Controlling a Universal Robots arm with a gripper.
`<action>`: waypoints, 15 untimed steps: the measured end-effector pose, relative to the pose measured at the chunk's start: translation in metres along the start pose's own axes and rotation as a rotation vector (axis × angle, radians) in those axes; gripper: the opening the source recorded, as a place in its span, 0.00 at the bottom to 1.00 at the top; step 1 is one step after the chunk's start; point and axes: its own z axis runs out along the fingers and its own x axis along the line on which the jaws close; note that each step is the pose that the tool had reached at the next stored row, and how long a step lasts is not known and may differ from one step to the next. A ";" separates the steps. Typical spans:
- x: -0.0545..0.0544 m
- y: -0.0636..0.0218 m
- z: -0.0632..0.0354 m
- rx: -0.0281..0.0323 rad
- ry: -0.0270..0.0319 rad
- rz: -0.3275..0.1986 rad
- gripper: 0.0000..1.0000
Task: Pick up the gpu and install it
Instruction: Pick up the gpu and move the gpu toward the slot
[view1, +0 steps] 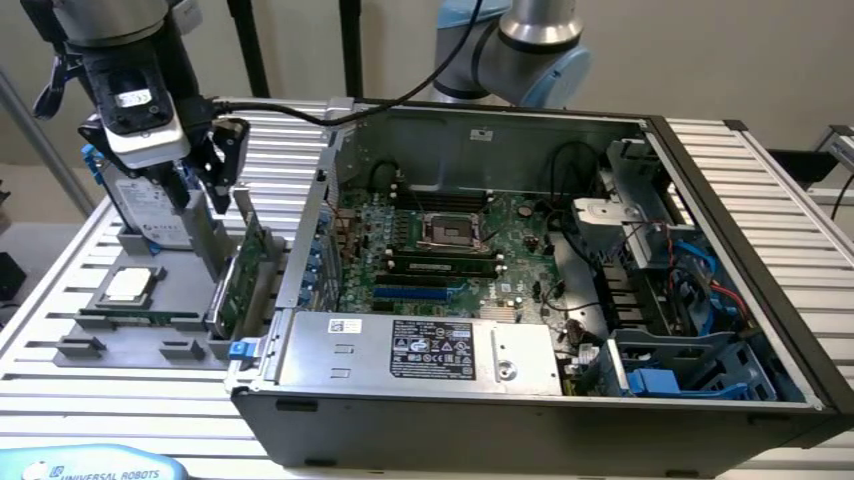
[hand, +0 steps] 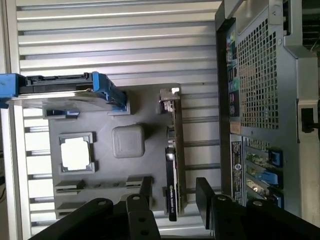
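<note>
The claw stands wide open and holds nothing, its black fingers poised either side of one end of the gpu. The thin card stands on its long edge in a matte grey slotted tray. Its long axis runs parallel to the perforated steel case, with the silver bracket at the end farthest from the claw.

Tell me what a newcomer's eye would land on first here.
The open case with its green motherboard dominates the exterior view's right. At that view's left, the open gripper hangs over the gpu, which stands on edge in a grey holder beside a hard drive and a chip.
</note>
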 end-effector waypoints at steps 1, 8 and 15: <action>0.000 -0.0019 0.0018 -0.0001 -0.0002 0.000 0.48; -0.001 -0.0125 0.0140 -0.0001 -0.0003 0.000 0.48; -0.003 -0.0131 0.0270 -0.0002 -0.0003 0.000 0.48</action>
